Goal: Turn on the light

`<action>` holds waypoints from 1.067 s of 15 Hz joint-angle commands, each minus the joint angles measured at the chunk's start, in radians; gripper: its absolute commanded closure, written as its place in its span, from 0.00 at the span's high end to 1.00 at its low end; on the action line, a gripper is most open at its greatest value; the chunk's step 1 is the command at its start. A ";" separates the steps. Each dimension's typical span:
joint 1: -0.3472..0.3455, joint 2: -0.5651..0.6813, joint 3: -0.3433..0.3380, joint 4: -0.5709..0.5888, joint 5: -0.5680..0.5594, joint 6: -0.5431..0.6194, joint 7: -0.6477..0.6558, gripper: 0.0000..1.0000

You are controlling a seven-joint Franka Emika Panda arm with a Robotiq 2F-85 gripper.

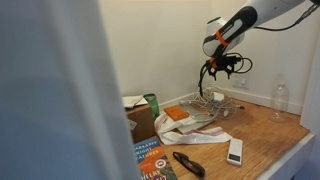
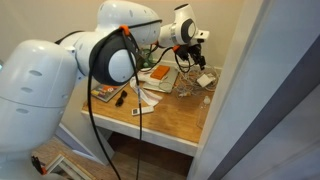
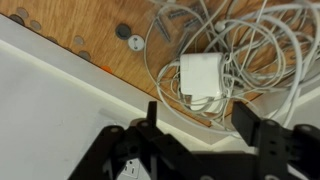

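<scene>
No lamp or light switch shows in any view. My gripper (image 1: 218, 70) hangs above the back of the wooden table (image 1: 265, 135), close to the white wall; it also shows in an exterior view (image 2: 190, 58). In the wrist view the gripper (image 3: 200, 125) is open and empty, its two dark fingers well apart. Below it lie a white power adapter (image 3: 207, 80) and a tangle of white cables (image 3: 250, 40), which also show in an exterior view (image 1: 208, 103). A white wall outlet (image 3: 130, 170) shows at the bottom of the wrist view, partly hidden by the gripper body.
A clear bottle (image 1: 280, 100) stands near the front right corner of the table. A white remote (image 1: 235, 151), a pair of sunglasses (image 1: 188, 164) and books (image 1: 150, 158) sit near the front, a green can (image 1: 151, 103) and a cardboard box (image 1: 137, 120) at the back left. A curtain (image 1: 50, 90) blocks one side.
</scene>
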 commanded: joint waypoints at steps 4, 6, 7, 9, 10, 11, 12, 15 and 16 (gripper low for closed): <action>-0.013 -0.271 0.027 -0.339 0.176 -0.025 -0.386 1.00; -0.025 -0.330 0.036 -0.405 0.221 -0.054 -0.502 1.00; -0.032 -0.358 0.042 -0.437 0.241 -0.065 -0.562 1.00; -0.047 -0.408 0.052 -0.490 0.282 -0.097 -0.671 1.00; -0.052 -0.430 0.054 -0.512 0.297 -0.121 -0.718 1.00; -0.059 -0.451 0.056 -0.530 0.311 -0.149 -0.766 1.00; -0.066 -0.469 0.057 -0.547 0.324 -0.179 -0.810 1.00; -0.050 -0.437 0.032 -0.503 0.308 -0.204 -0.819 1.00; -0.057 -0.453 0.033 -0.519 0.315 -0.219 -0.851 1.00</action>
